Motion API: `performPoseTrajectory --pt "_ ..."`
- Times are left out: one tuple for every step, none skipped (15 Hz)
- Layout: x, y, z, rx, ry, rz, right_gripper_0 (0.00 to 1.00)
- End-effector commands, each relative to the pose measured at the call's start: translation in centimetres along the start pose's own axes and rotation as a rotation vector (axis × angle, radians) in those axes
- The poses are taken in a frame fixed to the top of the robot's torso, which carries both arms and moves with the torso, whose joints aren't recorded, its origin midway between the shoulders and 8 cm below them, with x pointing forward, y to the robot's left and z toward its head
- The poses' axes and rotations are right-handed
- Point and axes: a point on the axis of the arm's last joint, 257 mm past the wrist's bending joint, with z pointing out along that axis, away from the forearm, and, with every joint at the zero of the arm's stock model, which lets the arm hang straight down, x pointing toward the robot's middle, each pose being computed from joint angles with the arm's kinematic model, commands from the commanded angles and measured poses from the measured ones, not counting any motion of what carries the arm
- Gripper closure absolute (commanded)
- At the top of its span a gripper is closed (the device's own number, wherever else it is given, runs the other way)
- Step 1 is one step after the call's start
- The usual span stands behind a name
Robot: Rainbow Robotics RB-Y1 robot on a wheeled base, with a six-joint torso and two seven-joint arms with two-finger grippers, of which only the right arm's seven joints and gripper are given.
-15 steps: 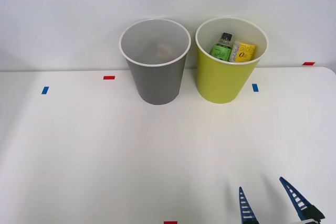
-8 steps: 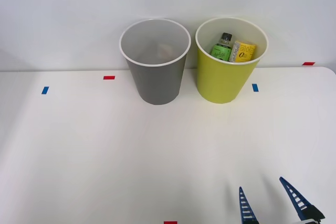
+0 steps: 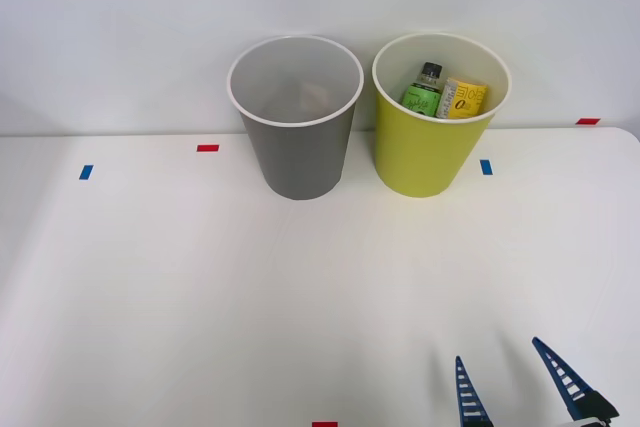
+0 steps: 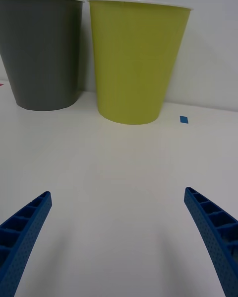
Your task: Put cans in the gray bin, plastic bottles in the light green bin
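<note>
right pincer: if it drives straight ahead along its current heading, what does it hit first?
Most likely the light green bin. In the wrist view it sits nearly centered ahead of the open right pincer, with bare table between. The gray bin stands off to the side. Height is unclear, so it could touch the table first.

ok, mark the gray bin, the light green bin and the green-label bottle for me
gray bin (image 3: 298,159), front view, on its outer wall.
light green bin (image 3: 420,152), front view, on its outer wall.
green-label bottle (image 3: 423,97), front view, on its label, inside the light green bin.
</note>
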Motion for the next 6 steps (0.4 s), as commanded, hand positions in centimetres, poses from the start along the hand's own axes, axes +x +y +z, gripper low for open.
performPoseTrajectory --pt "0.00 0.00 0.00 0.000 0.000 0.000 0.08" --pt "0.00 0.00 0.00 0.000 0.000 0.000 0.08" --pt "0.00 0.00 0.00 0.000 0.000 0.000 0.08" --pt "0.00 0.00 0.00 0.000 0.000 0.000 0.08" --pt "0.00 0.00 0.00 0.000 0.000 0.000 0.08" --pt "0.00 0.00 0.00 0.000 0.000 0.000 0.08"
